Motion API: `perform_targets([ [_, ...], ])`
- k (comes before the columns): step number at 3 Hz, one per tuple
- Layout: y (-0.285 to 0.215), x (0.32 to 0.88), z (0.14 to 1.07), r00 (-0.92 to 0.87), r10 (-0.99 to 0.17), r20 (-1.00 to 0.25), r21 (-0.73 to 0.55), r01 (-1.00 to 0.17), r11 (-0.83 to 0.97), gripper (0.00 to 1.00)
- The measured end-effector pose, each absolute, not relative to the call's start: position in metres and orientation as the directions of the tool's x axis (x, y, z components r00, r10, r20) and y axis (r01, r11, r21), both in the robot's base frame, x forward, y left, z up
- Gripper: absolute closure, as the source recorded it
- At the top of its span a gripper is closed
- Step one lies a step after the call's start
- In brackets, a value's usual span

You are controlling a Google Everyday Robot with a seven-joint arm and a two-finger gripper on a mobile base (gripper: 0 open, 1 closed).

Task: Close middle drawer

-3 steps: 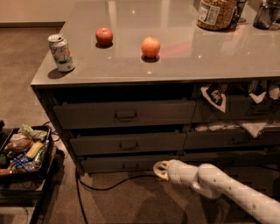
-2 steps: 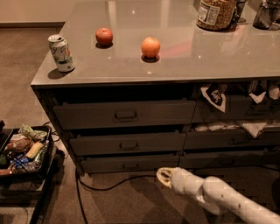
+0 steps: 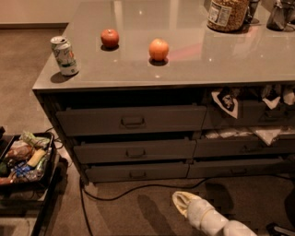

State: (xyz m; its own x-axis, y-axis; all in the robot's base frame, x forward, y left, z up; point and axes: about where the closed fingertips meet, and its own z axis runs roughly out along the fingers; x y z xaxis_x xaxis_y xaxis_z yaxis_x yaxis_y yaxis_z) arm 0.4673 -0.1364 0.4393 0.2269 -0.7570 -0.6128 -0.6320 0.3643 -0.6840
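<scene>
The middle drawer (image 3: 133, 151) is the wide dark grey-brown front with a small dark pull handle (image 3: 135, 153), in the left column of the cabinet. It lies between a taller top drawer (image 3: 131, 120) and a slimmer bottom drawer (image 3: 136, 172). A dark gap shows above its front. My gripper (image 3: 183, 202), pale with a yellowish tip, hangs low over the carpet in front of the cabinet. It is below and right of the bottom drawer and touches no drawer.
On the grey countertop (image 3: 193, 55) stand a soda can (image 3: 64, 56), a red apple (image 3: 109, 38), an orange (image 3: 158, 49) and a jar (image 3: 228, 14). Right-hand drawers (image 3: 244, 147) hold cloths. A tray of snacks (image 3: 23, 159) stands at left. A black cable (image 3: 138, 189) crosses the floor.
My gripper has drawn back from the bottom drawer's front, moving slightly up and toward the camera over the carpet. The drawers look unchanged.
</scene>
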Motion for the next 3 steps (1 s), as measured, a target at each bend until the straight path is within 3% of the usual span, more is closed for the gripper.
perform_targets([
  [2, -0.1501, 0.4605, 0.4409, 0.201, -0.763, -0.615, -0.684, -0.618, 0.388, 1.00],
  [3, -0.1501, 0.4605, 0.4409, 0.201, -0.763, -0.615, -0.684, -0.618, 0.388, 0.81],
])
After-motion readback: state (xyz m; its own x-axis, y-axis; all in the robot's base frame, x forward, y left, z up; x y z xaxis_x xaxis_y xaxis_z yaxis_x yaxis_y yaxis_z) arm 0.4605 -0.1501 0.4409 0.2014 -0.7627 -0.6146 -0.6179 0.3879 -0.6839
